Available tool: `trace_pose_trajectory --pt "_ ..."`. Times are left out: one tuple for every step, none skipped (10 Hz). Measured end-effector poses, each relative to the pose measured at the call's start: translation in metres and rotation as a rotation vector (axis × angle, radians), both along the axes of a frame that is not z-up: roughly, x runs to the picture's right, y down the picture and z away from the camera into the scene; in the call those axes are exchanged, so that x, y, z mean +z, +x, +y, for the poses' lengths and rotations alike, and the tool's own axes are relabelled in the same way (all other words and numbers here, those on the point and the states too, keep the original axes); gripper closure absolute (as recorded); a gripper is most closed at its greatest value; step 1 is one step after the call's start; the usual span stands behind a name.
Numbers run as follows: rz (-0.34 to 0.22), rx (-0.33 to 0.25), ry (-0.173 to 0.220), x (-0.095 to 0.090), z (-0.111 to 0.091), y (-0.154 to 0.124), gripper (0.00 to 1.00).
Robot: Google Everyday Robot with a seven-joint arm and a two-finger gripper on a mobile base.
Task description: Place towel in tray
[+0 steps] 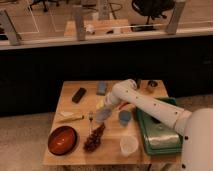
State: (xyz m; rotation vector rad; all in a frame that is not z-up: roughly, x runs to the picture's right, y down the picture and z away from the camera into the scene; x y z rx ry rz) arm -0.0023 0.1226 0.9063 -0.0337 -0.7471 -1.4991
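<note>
The towel (102,105) shows as a small pale patch on the wooden table (75,107), left of the middle, partly hidden by my white arm. My gripper (101,117) points down at the towel's near edge, and I cannot tell whether it touches the cloth. The dark green tray (159,134) lies at the table's right side, a short way to the right of the gripper, with my forearm crossing over it.
A small blue cup (124,117) stands between gripper and tray. A clear cup (129,145), a dark bunch (94,139) and a red-brown bowl (62,140) sit along the front. A blue-grey block (102,87), a black object (78,95) and a small dark bowl (152,84) lie further back.
</note>
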Motion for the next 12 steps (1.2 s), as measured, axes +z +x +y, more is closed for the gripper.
trace_pose_trajectory --pt "0.01 -0.012 -0.003 0.005 0.005 0.005 0.61" --pt "0.021 -0.023 -0.005 0.01 0.011 0.011 0.71" --pt "0.034 -0.03 -0.003 0.012 0.014 0.018 0.8" --pt "0.055 -0.021 0.001 0.011 0.012 0.032 0.92" --pt "0.07 0.001 -0.001 0.006 0.005 0.043 0.99" --pt "0.071 0.026 -0.008 -0.001 -0.002 0.048 1.0" --pt "0.053 0.05 -0.016 -0.012 -0.013 0.051 1.0" --pt "0.028 0.087 -0.026 -0.032 -0.031 0.059 1.0" --pt "0.007 0.114 -0.034 -0.047 -0.045 0.065 1.0" --pt "-0.025 0.157 -0.052 -0.066 -0.063 0.076 1.0" --pt "-0.06 0.199 -0.072 -0.084 -0.081 0.087 1.0" --pt "-0.094 0.244 -0.092 -0.102 -0.099 0.1 1.0"
